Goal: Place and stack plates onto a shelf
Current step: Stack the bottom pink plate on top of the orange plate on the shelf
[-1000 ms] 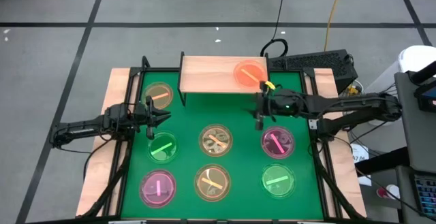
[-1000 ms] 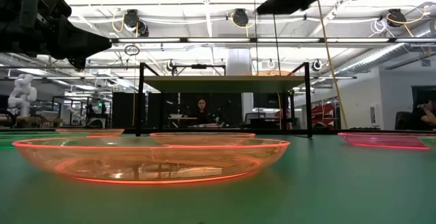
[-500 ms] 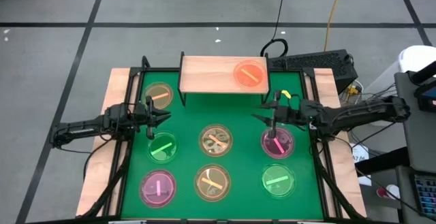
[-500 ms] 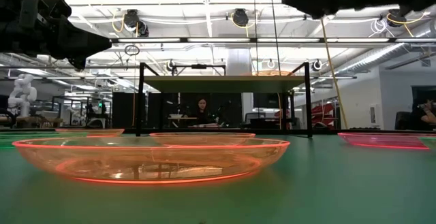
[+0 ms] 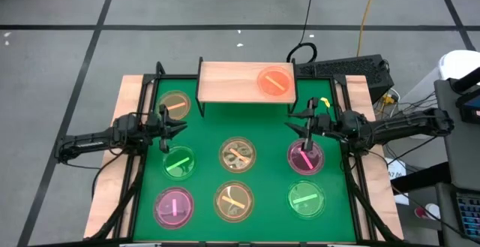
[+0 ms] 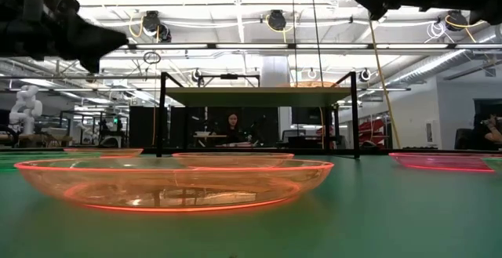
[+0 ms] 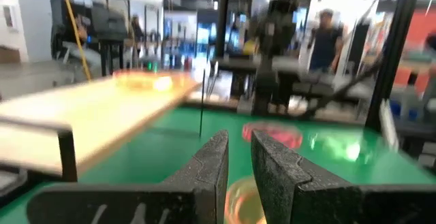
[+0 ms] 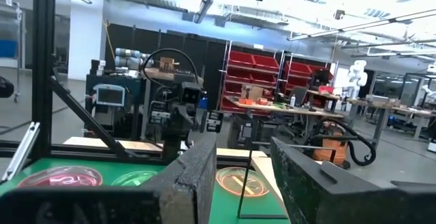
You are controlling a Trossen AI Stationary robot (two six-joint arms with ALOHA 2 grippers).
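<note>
You're in a big open lab: grey floor point(image 5: 225, 7) crossed by dark tape lines point(image 5: 90, 48), and a yellow cable point(image 5: 367, 10) running down it. Overhead there are bright strip lights point(image 6: 235, 7) and ducting. Red storage racks point(image 8: 262, 81) line the far wall, and a person point(image 6: 232, 129) sits at what looks like a desk.

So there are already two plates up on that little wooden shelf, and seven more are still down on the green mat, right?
Not quite: the high view shows only one plate, an orange-pink one, on the wooden shelf, near its right end. The rest holds: seven plates lie on the green mat. The right gripper hovers open over the pink plate there.
</note>
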